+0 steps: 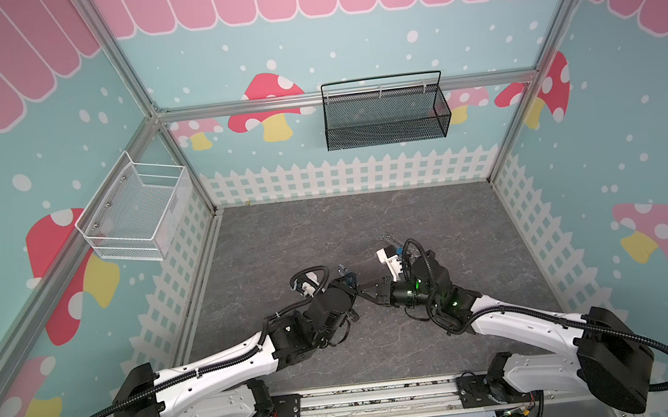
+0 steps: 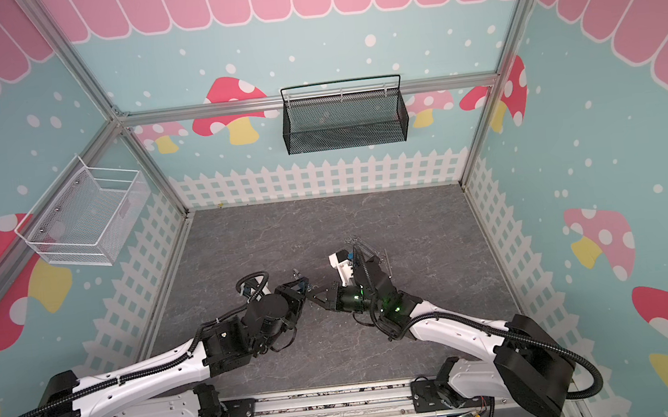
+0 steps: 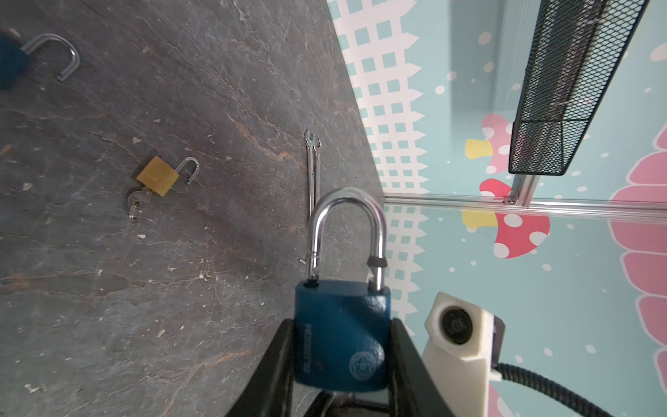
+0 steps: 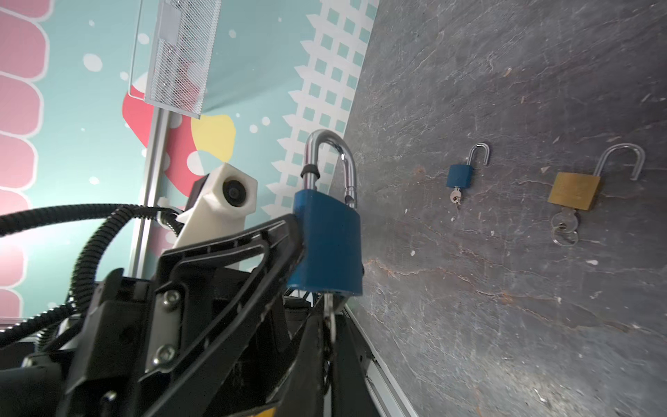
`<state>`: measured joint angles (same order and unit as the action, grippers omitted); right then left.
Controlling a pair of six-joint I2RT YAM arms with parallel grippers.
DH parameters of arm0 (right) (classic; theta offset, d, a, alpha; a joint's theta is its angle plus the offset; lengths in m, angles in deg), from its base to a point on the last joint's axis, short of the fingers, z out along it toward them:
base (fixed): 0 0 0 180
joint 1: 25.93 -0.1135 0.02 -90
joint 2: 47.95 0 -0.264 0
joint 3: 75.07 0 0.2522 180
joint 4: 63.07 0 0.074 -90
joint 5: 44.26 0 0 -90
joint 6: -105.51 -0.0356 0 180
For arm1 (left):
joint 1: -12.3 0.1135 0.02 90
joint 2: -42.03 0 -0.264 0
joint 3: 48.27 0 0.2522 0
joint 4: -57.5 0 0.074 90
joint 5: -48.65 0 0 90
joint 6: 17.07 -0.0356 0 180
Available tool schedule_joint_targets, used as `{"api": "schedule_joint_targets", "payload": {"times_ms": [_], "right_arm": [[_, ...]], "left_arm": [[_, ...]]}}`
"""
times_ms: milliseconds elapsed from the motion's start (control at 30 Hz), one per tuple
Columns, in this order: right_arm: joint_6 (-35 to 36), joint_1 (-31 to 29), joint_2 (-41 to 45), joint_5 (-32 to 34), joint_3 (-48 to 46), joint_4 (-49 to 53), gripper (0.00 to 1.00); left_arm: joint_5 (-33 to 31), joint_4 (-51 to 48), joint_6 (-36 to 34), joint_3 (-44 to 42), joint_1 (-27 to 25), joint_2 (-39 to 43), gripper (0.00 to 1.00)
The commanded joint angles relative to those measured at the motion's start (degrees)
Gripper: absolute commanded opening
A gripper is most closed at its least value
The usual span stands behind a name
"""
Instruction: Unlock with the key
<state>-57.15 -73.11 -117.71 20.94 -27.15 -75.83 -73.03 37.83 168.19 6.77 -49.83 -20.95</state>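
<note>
The left pincer (image 3: 341, 325) clamps the blue padlock (image 3: 341, 346) by its narrow painted edges, clear of the rough grey table (image 3: 162, 307). Its long axis runs straight out from the pincer, with the smooth U-shaped chrome shackle (image 3: 346, 216) leading and the base rearward. The right pincer (image 4: 329, 326), clenched, pinches the steel key (image 4: 328, 307) seated in that base. Beyond the shackle lie two thin wrenches (image 3: 312, 169). Farther off, a boxy brass padlock (image 3: 157, 176) lies open.

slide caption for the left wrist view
Left gripper clamps a blue padlock by its body; an open brass padlock and wrenches lie on the table.
</note>
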Motion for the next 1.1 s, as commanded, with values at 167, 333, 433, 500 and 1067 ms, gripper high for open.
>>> {"api": "schedule_joint_targets", "payload": {"times_ms": [167,333,433,500,1067], "right_arm": [[-2.0,-1.6,3.0,-2.4,-0.3,-15.1,0.00],[2.1,-1.6,4.0,-0.2,-0.5,-11.3,0.00],[7.4,-1.6,5.3,2.1,0.5,-5.3,0.00],[11.5,-1.6,6.6,4.6,0.9,-0.5,0.00],[27.7,-1.4,16.4,15.6,0.9,23.2,0.51]], "left_arm": [[7.1,6.1,-1.6,1.0,-2.8,-0.8,0.00],[5.5,1.0,-3.2,2.4,-2.7,0.8,0.00],[4.6,-1.1,-4.2,2.9,-2.8,1.7,0.00],[4.0,-2.9,-5.9,3.8,-2.7,2.3,0.00],[1.1,-23.1,-31.8,12.2,-2.5,5.9,0.00]]}}
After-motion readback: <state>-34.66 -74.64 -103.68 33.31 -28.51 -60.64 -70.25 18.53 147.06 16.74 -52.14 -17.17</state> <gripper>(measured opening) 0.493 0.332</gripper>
